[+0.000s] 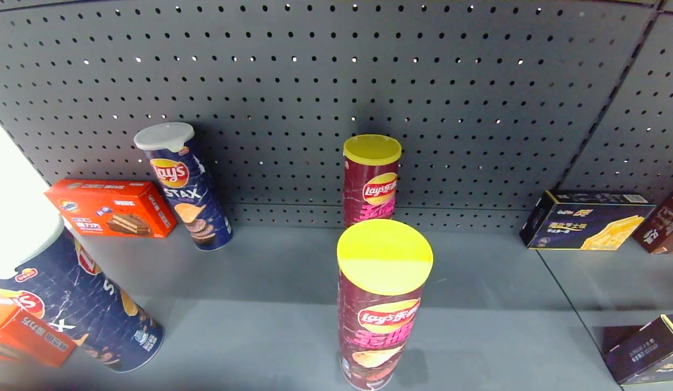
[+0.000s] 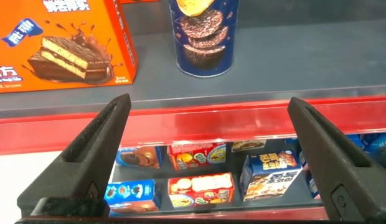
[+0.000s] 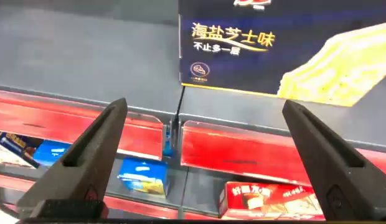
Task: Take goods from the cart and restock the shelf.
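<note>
The left tool (image 2: 208, 104) gapes empty, levelled at the shelf's red edge (image 2: 199, 121), with an orange box (image 2: 56, 43) and a blue can (image 2: 202, 37) beyond. The right tool (image 3: 204, 107), likewise spread and empty, faces a dark box (image 3: 286, 50). On the shelf (image 1: 271, 271), at frame centre in the head view, the front purple can (image 1: 382, 304) stands before the rear purple can (image 1: 372, 179).

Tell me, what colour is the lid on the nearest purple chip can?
Bright yellow; the lid shows best in the head view.
</note>
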`<state>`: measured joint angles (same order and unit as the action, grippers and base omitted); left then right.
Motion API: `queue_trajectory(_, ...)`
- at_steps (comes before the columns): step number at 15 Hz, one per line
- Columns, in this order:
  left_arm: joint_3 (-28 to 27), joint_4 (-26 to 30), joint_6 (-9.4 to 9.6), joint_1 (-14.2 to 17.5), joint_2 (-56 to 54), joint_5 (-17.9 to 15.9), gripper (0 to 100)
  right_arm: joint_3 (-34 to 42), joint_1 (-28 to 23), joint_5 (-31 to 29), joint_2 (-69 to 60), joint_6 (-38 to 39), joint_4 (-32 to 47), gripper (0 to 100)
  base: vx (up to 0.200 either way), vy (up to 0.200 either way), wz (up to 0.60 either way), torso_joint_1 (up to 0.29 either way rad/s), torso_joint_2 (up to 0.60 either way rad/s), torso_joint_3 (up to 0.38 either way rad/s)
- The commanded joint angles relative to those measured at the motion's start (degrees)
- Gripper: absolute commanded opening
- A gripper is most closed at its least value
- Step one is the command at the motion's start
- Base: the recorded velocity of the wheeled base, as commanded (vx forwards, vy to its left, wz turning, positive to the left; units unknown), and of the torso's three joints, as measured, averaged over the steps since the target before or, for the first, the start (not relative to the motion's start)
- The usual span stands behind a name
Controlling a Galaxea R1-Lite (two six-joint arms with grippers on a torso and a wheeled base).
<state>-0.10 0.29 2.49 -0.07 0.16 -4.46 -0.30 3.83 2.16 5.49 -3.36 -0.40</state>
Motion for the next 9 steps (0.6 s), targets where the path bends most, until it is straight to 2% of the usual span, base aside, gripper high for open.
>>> queue_trajectory(1,0.0,0.0,0.06,0.0,0.0,0.0,100,0.2,0.0,0.0,-0.2,0.0,0.2,100,0.0,0.0,0.0,0.0,0.0,0.0)
queue_trajectory(3,0.0,0.0,0.06,0.1,0.0,0.0,100,0.3,0.0,-0.8,-0.2,3.1,0.4,100,0.0,0.0,0.0,0.0,0.0,0.0)
queue_trajectory(9,0.1,0.0,-0.11,0.1,0.0,0.0,100,0.3,0.0,-0.9,-0.2,3.2,0.4,100,0.0,0.0,0.0,0.0,0.0,0.0)
